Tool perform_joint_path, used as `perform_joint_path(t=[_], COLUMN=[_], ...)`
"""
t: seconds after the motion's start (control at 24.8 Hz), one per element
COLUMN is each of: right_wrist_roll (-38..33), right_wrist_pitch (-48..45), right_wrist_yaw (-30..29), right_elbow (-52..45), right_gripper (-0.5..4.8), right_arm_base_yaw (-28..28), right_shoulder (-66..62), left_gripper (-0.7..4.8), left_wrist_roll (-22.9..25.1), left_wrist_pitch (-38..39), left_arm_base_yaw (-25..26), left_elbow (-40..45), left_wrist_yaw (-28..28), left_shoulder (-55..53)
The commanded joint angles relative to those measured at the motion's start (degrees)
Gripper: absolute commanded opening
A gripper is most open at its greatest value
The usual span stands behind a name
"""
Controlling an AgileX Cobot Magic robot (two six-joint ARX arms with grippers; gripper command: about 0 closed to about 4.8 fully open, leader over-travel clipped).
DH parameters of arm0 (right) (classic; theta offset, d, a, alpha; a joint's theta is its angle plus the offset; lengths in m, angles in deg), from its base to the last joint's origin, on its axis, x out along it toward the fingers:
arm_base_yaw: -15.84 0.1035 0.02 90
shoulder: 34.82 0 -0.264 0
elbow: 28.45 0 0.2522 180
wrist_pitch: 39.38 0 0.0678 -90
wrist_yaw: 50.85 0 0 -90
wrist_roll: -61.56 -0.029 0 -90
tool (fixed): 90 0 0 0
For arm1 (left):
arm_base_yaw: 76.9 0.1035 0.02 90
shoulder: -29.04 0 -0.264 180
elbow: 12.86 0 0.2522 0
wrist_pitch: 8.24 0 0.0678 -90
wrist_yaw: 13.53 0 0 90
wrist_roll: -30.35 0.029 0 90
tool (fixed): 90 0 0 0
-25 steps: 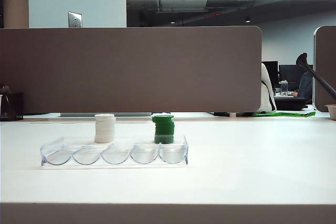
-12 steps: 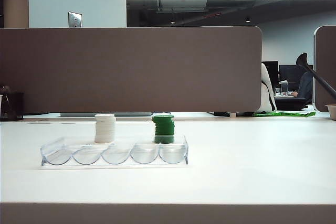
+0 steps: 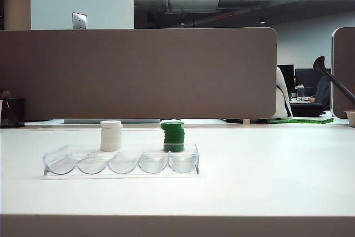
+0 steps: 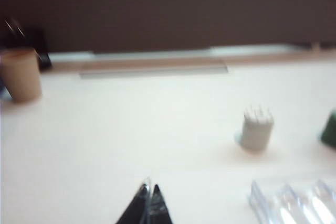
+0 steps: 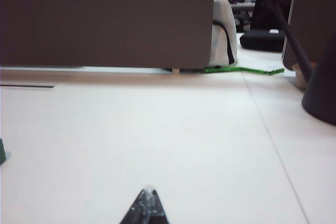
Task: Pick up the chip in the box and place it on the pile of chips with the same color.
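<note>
Counter [image 3: 266, 170]: carries everything.
Box [image 3: 121, 162]: clear, slots look empty.
Pile [image 3: 173, 136]: green, behind the box; chip not distinguishable.
White stack [image 3: 111, 135]: beside it.
Left gripper [image 4: 148, 206]: pressed together, empty, above the counter.
Right gripper [image 5: 147, 207]: same.

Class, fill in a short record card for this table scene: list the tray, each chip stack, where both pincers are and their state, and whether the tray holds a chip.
tray: clear box, five slots, front of table
white stack: behind tray
green pile of chips: behind tray, right of white
chip in tray: none visible
left pincer: shut, empty, well above the table, short of the tray
right pincer: shut, empty, above bare table
</note>
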Motion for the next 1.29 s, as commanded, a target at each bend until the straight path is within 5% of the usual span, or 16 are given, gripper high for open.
perform_joint_path(t=[0.04,1.29], right_wrist_roll=[0.2,0.5], right_wrist_pitch=[-0.7,-0.5], right_wrist_yaw=[0.3,-0.2], right_elbow=[0.2,-0.1], right_gripper=[-0.07,-0.06], right_arm_base_yaw=[0.0,0.0], right_shoulder=[0.0,0.0], left_gripper=[-0.06,-0.05], left_wrist_roll=[0.1,-0.3], left_wrist_pitch=[0.2,-3.4], left_arm_base_yaw=[0.0,0.0], left_elbow=[-0.2,-0.2], left_wrist_yaw=[0.6,-0.5], left_shoulder=[0.0,0.0])
